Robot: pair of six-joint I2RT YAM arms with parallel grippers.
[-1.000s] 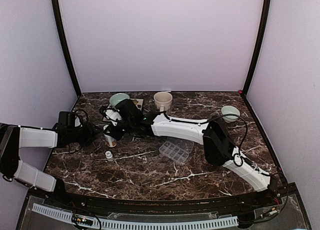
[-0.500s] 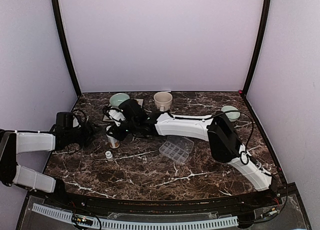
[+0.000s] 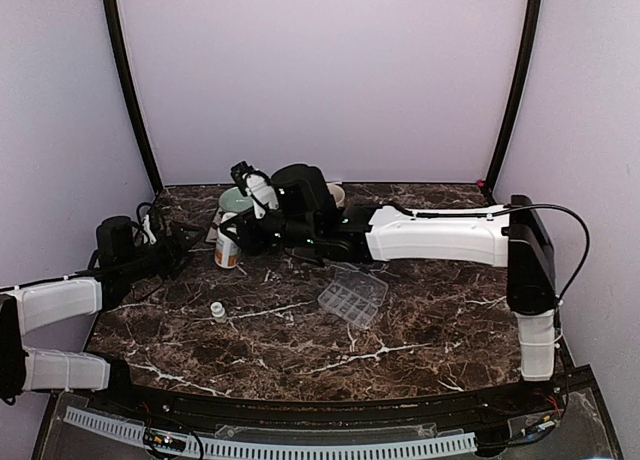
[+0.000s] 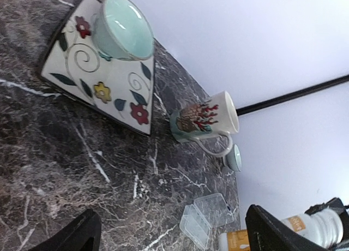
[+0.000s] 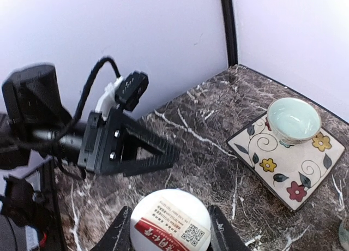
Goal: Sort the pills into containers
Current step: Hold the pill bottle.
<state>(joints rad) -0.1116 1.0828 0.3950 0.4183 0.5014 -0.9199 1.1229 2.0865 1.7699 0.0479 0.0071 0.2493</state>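
The clear pill organizer [image 3: 350,297] lies at the middle of the top view, lid folded open, below the right forearm and well apart from both grippers, which sit toward the left of that frame. The right gripper [image 5: 169,237] is closed on a white pill bottle [image 5: 170,218] with a red-and-white label, one finger on each side of it. The left gripper [image 3: 183,242] stands just left of the bottle with its jaws spread wide and nothing between them. A small white cap [image 3: 217,309] lies on the table below them in the frame.

A second ago the left jaws were narrower and right up against the bottle. They have since opened and risen. The right arm has risen, its elbow now at the right edge of the frame, and the bottle sits higher in the picture than before.

The table [image 3: 420,330] is dark brown marble with white veins. At its far left a pale green bowl [image 4: 122,27] rests on a flowered tile [image 4: 109,82], with a cream mug [image 4: 204,120] beside it and a second bowl [image 4: 234,157] beyond. Pale walls [image 3: 320,80] and black corner posts [image 3: 128,90] close the space.
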